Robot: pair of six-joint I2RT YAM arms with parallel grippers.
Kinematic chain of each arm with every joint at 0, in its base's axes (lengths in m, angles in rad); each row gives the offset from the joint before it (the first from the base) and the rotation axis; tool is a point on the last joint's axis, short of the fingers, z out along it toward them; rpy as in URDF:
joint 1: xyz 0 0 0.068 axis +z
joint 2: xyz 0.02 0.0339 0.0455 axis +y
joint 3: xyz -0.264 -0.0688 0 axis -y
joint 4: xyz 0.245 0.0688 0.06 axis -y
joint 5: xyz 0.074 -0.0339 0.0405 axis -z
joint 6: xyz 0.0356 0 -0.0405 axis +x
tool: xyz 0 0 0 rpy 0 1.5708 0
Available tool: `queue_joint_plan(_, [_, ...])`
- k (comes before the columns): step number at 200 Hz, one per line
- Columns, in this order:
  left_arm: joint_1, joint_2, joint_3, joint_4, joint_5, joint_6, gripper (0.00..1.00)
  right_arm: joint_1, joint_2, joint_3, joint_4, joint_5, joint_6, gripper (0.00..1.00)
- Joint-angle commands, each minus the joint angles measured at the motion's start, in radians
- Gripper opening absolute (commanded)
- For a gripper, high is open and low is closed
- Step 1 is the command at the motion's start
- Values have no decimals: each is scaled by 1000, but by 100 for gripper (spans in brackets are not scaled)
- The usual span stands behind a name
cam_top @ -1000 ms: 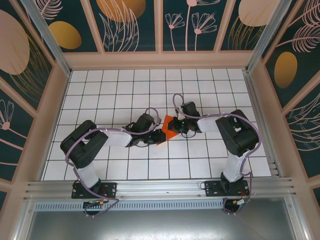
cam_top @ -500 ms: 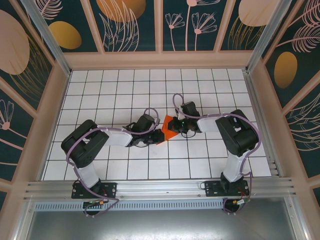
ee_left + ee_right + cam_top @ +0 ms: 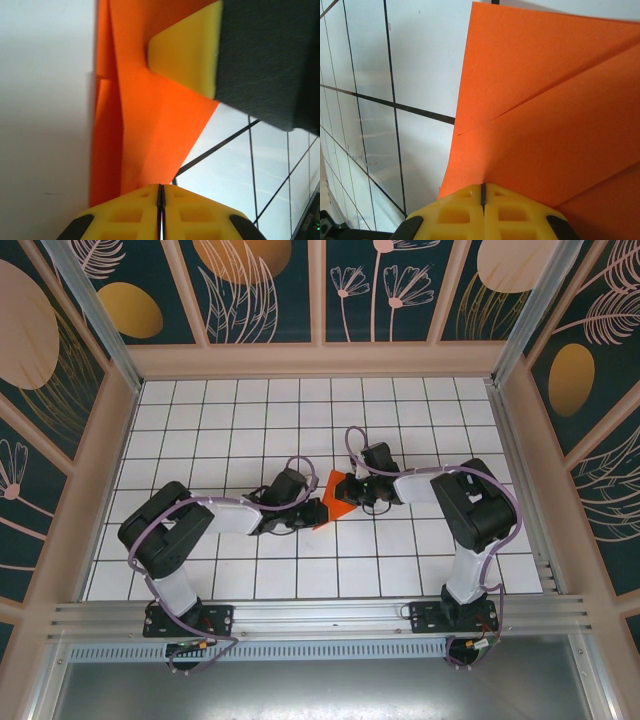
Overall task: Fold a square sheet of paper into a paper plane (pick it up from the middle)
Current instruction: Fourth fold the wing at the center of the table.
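In the top view, the thin bright orange-red sheet of paper [image 3: 338,497], already creased into a smaller angular shape, sits at the centre of the frame on the white table with black grid lines [image 3: 220,420]. We see it caught between the 2 tools: the left gripper [image 3: 318,512] meets its lower-left edge and the right gripper [image 3: 352,494] meets its right edge.

In the left wrist view, the paper [image 3: 155,125] runs from the top centre down into the left gripper [image 3: 161,192] at the bottom centre. The 2 yellow jaws are slightly open with only a thin dark gap between them, at the paper's lower tip. At the upper right, a yellow fingertip [image 3: 182,55] of the right gripper overlaps the paper.

In the right wrist view, the paper [image 3: 545,115] covers the right half of the frame, crossed by 2 slanting creases. Its lower edge goes into the right gripper [image 3: 483,192] at the bottom centre, whose jaws are clenched tight on it. Grid tiles of the table [image 3: 420,60] show on the left.
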Motion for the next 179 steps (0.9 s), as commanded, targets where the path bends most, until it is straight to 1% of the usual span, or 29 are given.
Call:
queue_joint_plan(1, [-2,-11,51,-29,-10,15,13,6,71,-27,-109,114,-21,0])
queue_joint_plan(45, [-2,64,98,-56,-30,28,12,5,76,-28,-111,111,-22,0])
queue_joint_plan(73, [-1,85,99,-59,-27,27,12,6,76,-28,-113,111,-21,0])
queue_joint_plan(108, [-2,94,87,-84,-30,36,12,5,77,-26,-119,114,-22,0])
queue_joint_plan(141, [-1,86,62,-121,-71,52,11,4,81,-27,-123,117,-23,0])
queue_joint_plan(179, [-1,70,25,-122,-77,53,11,4,87,-26,-131,125,-25,0])
